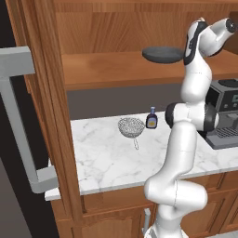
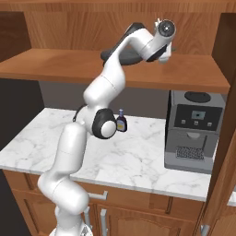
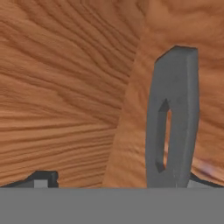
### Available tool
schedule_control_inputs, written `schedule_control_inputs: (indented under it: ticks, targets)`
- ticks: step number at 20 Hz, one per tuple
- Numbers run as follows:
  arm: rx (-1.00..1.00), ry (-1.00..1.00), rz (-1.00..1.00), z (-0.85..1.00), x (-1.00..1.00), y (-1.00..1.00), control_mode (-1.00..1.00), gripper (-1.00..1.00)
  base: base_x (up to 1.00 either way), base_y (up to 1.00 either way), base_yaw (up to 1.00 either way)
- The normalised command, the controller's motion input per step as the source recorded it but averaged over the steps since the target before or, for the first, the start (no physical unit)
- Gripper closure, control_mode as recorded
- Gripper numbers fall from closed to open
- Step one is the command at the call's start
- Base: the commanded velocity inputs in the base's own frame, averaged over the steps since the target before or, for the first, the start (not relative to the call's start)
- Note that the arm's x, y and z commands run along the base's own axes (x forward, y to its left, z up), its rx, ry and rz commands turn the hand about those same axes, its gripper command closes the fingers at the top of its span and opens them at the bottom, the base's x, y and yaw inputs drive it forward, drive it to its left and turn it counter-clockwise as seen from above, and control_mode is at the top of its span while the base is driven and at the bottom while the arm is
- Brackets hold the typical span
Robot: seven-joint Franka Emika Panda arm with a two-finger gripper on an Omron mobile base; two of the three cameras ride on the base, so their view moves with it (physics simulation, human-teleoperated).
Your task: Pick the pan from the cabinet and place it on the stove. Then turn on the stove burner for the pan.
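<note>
Lighting is even and diffuse across all three views, moderately bright, with no single source apparent. The white marble countertop (image 1: 107, 153) shows no glare. A soft shadow band lies on the grey wall beneath the reddish-brown wooden cabinet shelf (image 1: 116, 69). The white robot arm (image 2: 73, 147) shades gently from light to grey. Rendering is sharp in both base views; the hand view's wood grain appears coarse and slightly smeared at close range.
</note>
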Motion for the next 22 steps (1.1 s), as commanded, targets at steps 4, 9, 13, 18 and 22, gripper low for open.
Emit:
schedule_control_inputs:
  ticks: [4, 9, 13, 18, 22]
  targets:
    - [-0.05, 0.04, 0.0, -0.46, 0.2, -0.01, -1.0, -1.0, 0.0, 0.0, 0.0]
    - [-0.01, 0.0, 0.0, -0.71, 0.36, 0.18, -1.0, 1.0, 0.0, 0.0, 0.0]
    - [0.07, -0.01, 0.0, -0.59, 0.35, 0.09, -1.0, 1.0, 0.0, 0.0, 0.0]
    - [0.19, -0.13, 0.0, -0.43, 0.08, 0.0, -1.0, 1.0, 0.0, 0.0, 0.0]
    - [0.21, -0.23, 0.0, -0.27, -0.1, 0.0, -1.0, 1.0, 0.0, 0.0, 0.0]
